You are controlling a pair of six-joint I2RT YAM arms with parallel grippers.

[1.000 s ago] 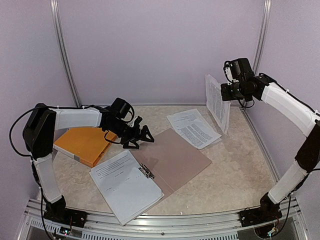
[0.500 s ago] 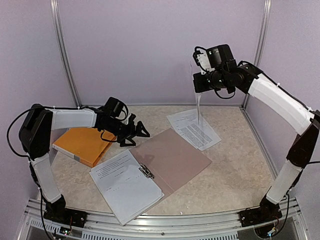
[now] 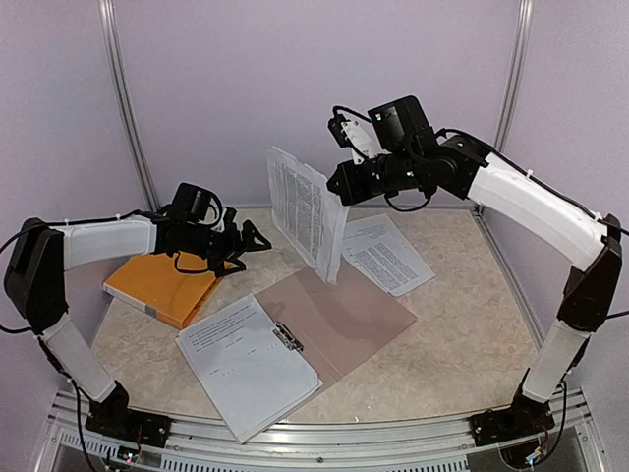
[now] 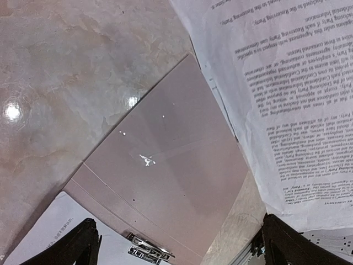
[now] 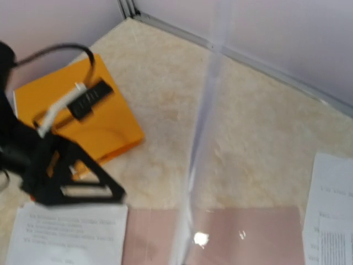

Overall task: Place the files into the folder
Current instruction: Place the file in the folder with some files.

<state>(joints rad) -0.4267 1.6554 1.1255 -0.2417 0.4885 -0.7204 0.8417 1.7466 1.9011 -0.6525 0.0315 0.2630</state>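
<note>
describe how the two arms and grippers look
The left arm and right arm have white shells, black joints and thin black cables. The left gripper and right gripper are black; the left's fingers are angular open frames.

Paper, smooth board and a polished stone-look worktop, set inside matt walls.

The files (image 3: 307, 211) are thin matt white paper, limp enough to curl, carrying black print. The folder (image 3: 349, 310) is smooth dusty-pink board or plastic, which of the two cannot be told, with a soft sheen that throws small glints in the left wrist view. Its clip (image 3: 287, 337) is bright, shiny metal. The worktop (image 3: 462, 344) has a beige marbled pattern and a smooth, glossy finish showing bright spots of light. The orange book (image 3: 167, 285) has a flat matt cover. The arm shells (image 3: 531, 202) look like matt white plastic, with black joints. The walls (image 3: 295, 79) are matt lilac panels framed by dull grey metal rails (image 3: 126, 98).
</note>
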